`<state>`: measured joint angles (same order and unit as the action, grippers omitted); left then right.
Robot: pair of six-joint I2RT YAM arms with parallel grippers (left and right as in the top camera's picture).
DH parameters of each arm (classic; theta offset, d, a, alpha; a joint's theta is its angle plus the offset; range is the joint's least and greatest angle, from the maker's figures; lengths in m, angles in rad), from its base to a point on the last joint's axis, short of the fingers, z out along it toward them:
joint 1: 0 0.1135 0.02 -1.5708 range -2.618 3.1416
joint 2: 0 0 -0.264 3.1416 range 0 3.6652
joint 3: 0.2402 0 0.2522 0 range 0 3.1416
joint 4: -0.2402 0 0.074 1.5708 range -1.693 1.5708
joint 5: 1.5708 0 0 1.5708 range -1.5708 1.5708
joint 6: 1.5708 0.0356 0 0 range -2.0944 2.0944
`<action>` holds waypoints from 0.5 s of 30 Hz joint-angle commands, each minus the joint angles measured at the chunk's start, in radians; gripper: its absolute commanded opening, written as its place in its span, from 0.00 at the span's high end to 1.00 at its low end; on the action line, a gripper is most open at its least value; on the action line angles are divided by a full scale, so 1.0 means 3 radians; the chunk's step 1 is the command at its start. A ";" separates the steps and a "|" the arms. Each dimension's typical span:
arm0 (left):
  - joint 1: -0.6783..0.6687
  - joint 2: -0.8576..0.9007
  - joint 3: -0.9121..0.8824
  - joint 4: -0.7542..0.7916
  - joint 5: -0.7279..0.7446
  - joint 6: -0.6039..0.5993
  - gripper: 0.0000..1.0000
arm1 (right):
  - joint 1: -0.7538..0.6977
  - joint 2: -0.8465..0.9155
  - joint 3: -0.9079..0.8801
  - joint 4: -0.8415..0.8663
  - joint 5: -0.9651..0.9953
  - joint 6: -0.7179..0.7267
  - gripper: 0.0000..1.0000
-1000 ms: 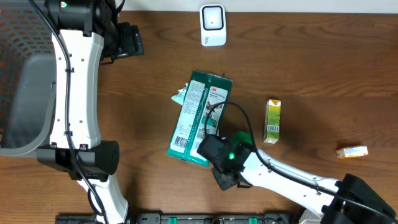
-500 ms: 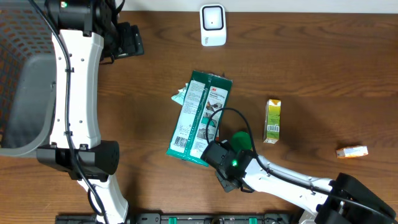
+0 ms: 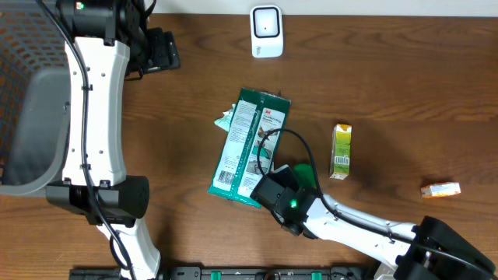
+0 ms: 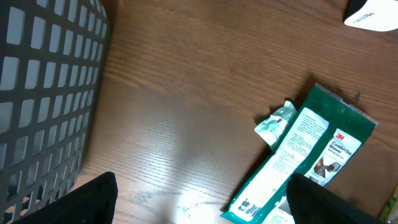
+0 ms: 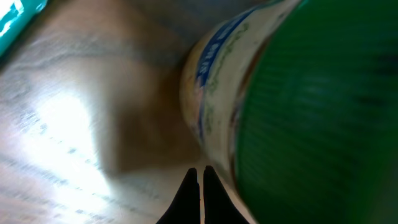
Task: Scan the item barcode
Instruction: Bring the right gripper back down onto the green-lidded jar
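The left gripper [image 4: 202, 190] hangs empty with its fingers wide apart at the upper left of the overhead view, beside the basket [image 3: 31, 117]. It is well apart from the green packet [image 3: 250, 144], which lies flat at the centre of the table below the white scanner [image 3: 266, 31] at the top edge. The right gripper [image 5: 198, 174] is pinched together on nothing, low over the wood just below centre, its tips just beside a green-capped jar [image 5: 292, 106] near the packet's lower right corner.
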<state>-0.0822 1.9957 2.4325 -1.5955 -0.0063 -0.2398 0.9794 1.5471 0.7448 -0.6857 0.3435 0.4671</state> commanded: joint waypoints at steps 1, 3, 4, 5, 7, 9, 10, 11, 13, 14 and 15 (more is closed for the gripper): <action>-0.0001 -0.0057 -0.0001 -0.0014 -0.0010 -0.0032 0.13 | 0.0003 -0.0020 -0.0009 0.0117 0.0348 -0.0268 0.99; -0.0001 -0.0057 -0.0001 -0.0014 -0.0009 -0.0032 0.13 | -0.0022 -0.0020 -0.0009 0.0270 0.0347 -0.0356 0.99; -0.0001 -0.0057 -0.0001 -0.0014 -0.0009 -0.0032 0.13 | -0.0042 -0.0020 -0.0009 0.0328 0.0347 -0.0366 0.99; -0.0001 -0.0057 -0.0001 -0.0014 -0.0009 -0.0032 0.13 | -0.0076 -0.0020 -0.0009 0.0388 0.0348 -0.0366 0.99; -0.0001 -0.0057 -0.0001 -0.0014 -0.0009 -0.0032 0.13 | -0.0156 -0.0020 -0.0009 0.0437 0.0348 -0.0366 0.99; -0.0001 -0.0057 -0.0001 -0.0014 -0.0009 -0.0032 0.13 | -0.0248 -0.0020 -0.0009 0.0441 0.0345 -0.0366 0.99; -0.0001 -0.0057 -0.0001 -0.0014 -0.0009 -0.0032 0.13 | -0.0299 -0.0022 -0.0001 0.0436 0.0267 -0.0365 0.99; -0.0001 -0.0057 -0.0001 -0.0014 -0.0009 -0.0032 0.13 | -0.0333 -0.0032 0.0027 0.0416 0.0108 -0.0371 0.99; -0.0001 -0.0057 -0.0001 -0.0014 -0.0009 -0.0032 0.13 | -0.0366 -0.0076 0.0108 0.0345 -0.0326 -0.0453 0.99; -0.0001 -0.0057 -0.0001 -0.0014 -0.0009 -0.0032 0.13 | -0.0373 -0.0121 0.0167 0.0273 -0.0549 -0.0451 0.98; -0.0001 -0.0057 -0.0001 -0.0014 -0.0009 -0.0032 0.13 | -0.0374 -0.0167 0.0224 0.0205 -0.0720 -0.0449 0.96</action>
<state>-0.0822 1.9957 2.4325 -1.5955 -0.0059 -0.2398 0.8719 1.5425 0.7563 -0.6003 0.3107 0.3584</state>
